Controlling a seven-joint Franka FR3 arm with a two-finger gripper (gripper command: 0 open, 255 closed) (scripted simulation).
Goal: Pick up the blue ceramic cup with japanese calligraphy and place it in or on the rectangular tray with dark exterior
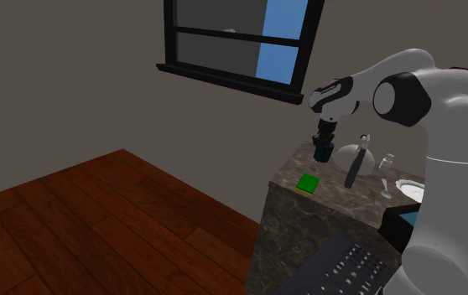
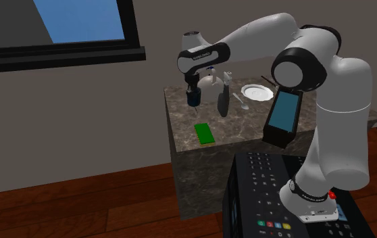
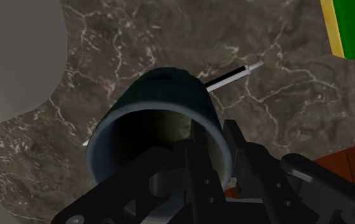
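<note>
My gripper [image 1: 322,141] [image 2: 193,90] is shut on the rim of a dark blue cup [image 1: 322,153] [image 2: 194,99] [image 3: 154,118], one finger inside it and one outside. The cup hangs tilted close over the dark marble counter [image 1: 341,197] [image 2: 238,125], near the back corner; I cannot tell whether it touches. In the wrist view the gripper [image 3: 208,168] clasps the cup wall, and a thin white stick [image 3: 233,75] lies on the marble past it. The flat rectangular sponge [image 1: 309,183] [image 2: 205,133] [image 3: 351,28] is green with a yellow edge and lies nearer the counter's front edge, apart from the cup.
A tall grey bottle [image 1: 354,168] [image 2: 222,100], a white rounded vessel [image 2: 211,81], a spoon [image 2: 241,101], a clear glass [image 1: 387,178] and a white plate [image 2: 257,92] crowd the counter beside the cup. A wall with a window [image 1: 232,38] stands behind. The black stand [image 2: 282,199] is beside the counter.
</note>
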